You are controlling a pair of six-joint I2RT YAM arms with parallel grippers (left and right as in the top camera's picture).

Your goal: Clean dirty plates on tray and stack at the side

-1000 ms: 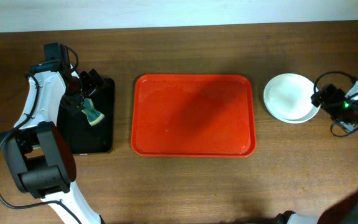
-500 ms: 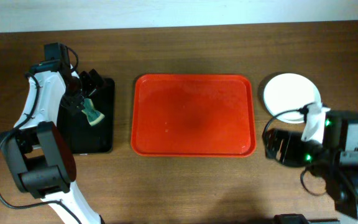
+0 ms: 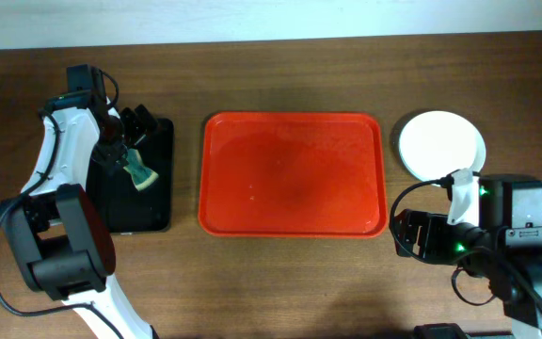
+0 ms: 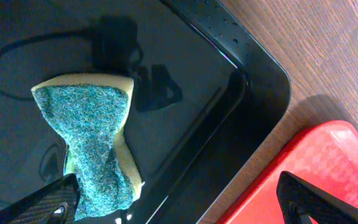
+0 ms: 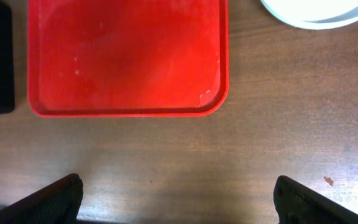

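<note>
The plates (image 3: 441,141) are sitting in a stack on the table (image 3: 252,282), just beside the right short edge of the red tray (image 3: 293,174), with a white one showing on top. The right gripper (image 5: 179,199) is hanging over bare wood near the tray's front right corner, its fingers spread wide and gripping nothing. On the far side of the tray, the left gripper (image 4: 173,202) is hovering over a black tray (image 3: 153,212), jaws wide apart, with a green and yellow sponge (image 4: 92,143) lying beneath it by one finger.
</note>
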